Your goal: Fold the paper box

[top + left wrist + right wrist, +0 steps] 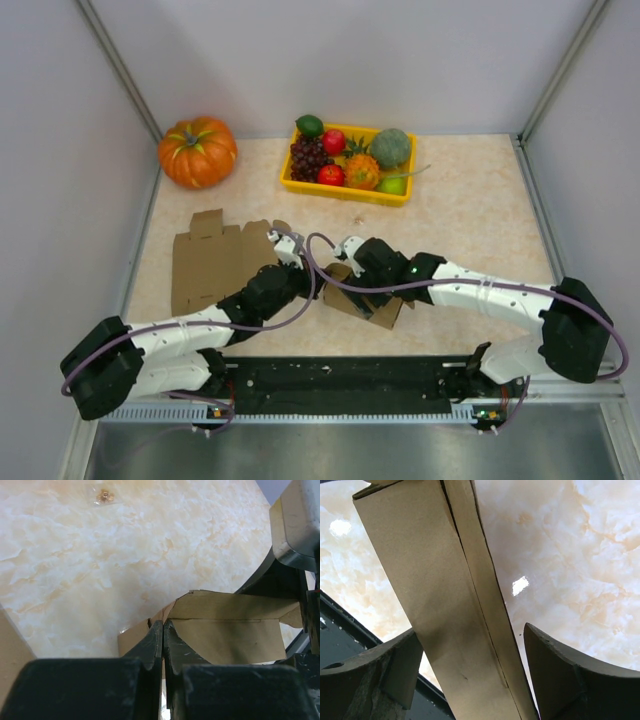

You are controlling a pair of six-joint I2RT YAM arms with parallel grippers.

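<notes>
A brown paper box (385, 312), partly folded, sits at the table's near centre between both arms. My left gripper (318, 283) reaches it from the left. In the left wrist view the gripper (163, 626) is shut, pinching a thin edge of the box (225, 635) at its left corner. My right gripper (352, 282) comes from the right over the box. In the right wrist view it (470, 670) is open, with a long box panel (435, 595) running between its fingers (570, 675), which do not squeeze it.
A second flat, unfolded cardboard blank (212, 262) lies at the left. An orange pumpkin (197, 150) sits at the back left. A yellow tray (300, 186) of fruit stands at the back centre. The black base rail (340, 380) runs along the near edge.
</notes>
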